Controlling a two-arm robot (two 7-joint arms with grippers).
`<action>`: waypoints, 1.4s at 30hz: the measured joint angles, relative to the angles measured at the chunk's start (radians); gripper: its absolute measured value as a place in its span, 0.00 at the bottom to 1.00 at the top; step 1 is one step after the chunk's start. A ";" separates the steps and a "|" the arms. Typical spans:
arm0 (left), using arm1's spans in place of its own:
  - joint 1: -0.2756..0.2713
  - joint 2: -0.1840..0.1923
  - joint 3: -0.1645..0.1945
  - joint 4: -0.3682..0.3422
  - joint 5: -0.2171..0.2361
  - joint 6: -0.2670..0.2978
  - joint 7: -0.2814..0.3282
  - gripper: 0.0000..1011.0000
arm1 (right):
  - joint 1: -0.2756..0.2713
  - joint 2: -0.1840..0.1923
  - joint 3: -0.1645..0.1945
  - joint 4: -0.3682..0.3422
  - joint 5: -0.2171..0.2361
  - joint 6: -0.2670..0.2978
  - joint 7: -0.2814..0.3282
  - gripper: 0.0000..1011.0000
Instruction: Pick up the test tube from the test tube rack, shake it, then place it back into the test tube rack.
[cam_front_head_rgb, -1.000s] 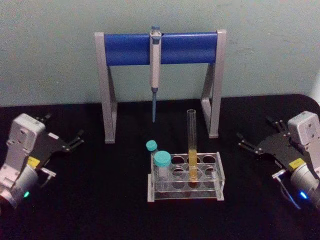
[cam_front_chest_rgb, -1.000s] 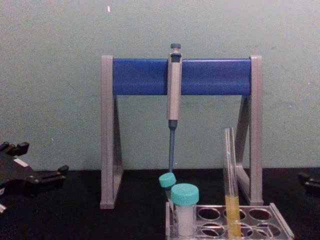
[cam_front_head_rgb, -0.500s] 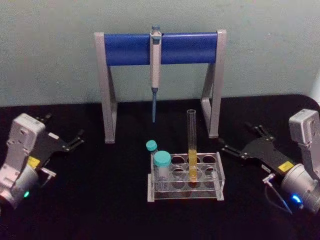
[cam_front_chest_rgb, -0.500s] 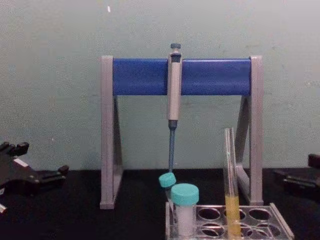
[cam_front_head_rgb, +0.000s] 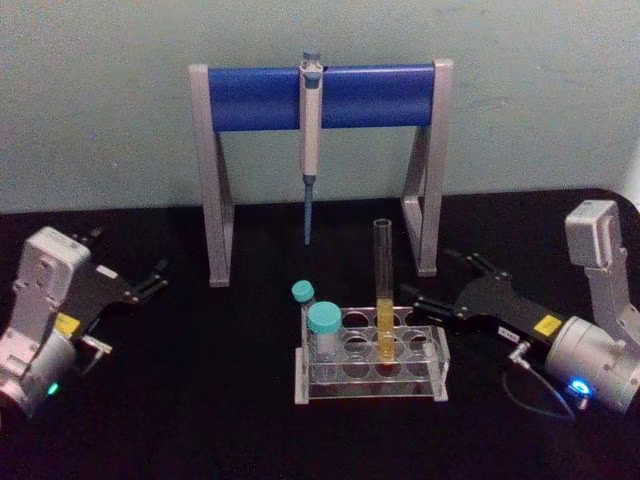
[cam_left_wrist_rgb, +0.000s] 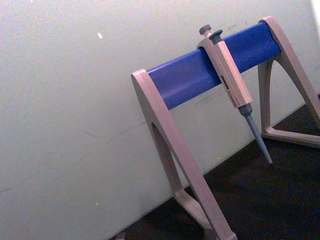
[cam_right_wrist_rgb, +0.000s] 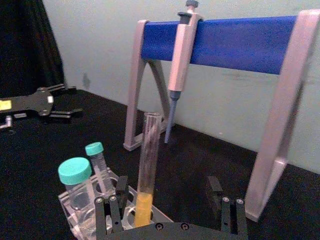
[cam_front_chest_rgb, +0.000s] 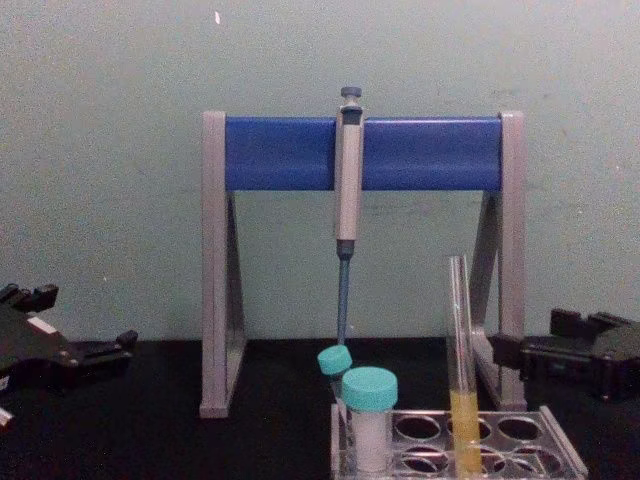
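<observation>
Work surface: black table top (cam_front_head_rgb: 200, 400) against a pale green wall.
Test tube rack: low clear plastic test tube rack (cam_front_head_rgb: 372, 392) with round holes in its top plate, at the table's centre, in front of the stand.
Test tube: tall, thin clear glass test tube (cam_front_head_rgb: 383, 290), uncapped, with yellow liquid in its lower part. It stands upright in a rack hole right of the vials. The exact row cannot be told.
Right gripper: black right gripper (cam_front_head_rgb: 425, 273), reaching in from the right at about the height of the tube's middle. Its fingers are spread wide. In the head view the nearer fingertip lies just beside the tube, with no contact visible. In the right wrist view the tube (cam_right_wrist_rgb: 149, 160) rises between the two fingers (cam_right_wrist_rgb: 120, 189), close to one of them.
Left gripper: black left gripper (cam_front_head_rgb: 125, 255), parked at the table's left edge, well apart from the rack, fingers spread.
Vials: two short teal-capped vials (cam_front_head_rgb: 324, 330) in the rack's left end.
Stand: tall grey pipette stand with a blue crossbar (cam_front_head_rgb: 260, 97), behind the rack.
Pipette: grey pipette (cam_front_head_rgb: 311, 130) hanging from the crossbar, tip down.
</observation>
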 joint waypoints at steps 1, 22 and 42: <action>0.000 0.000 0.000 0.000 0.000 0.000 0.000 1.00 | 0.010 -0.002 -0.003 0.007 0.002 0.010 0.016 0.99; 0.000 0.000 0.000 0.000 0.000 0.000 0.000 1.00 | 0.137 -0.055 -0.079 0.123 -0.001 0.053 0.107 0.99; 0.000 0.000 0.000 0.000 0.000 0.000 0.000 1.00 | 0.178 -0.074 -0.103 0.173 -0.013 0.042 0.122 0.99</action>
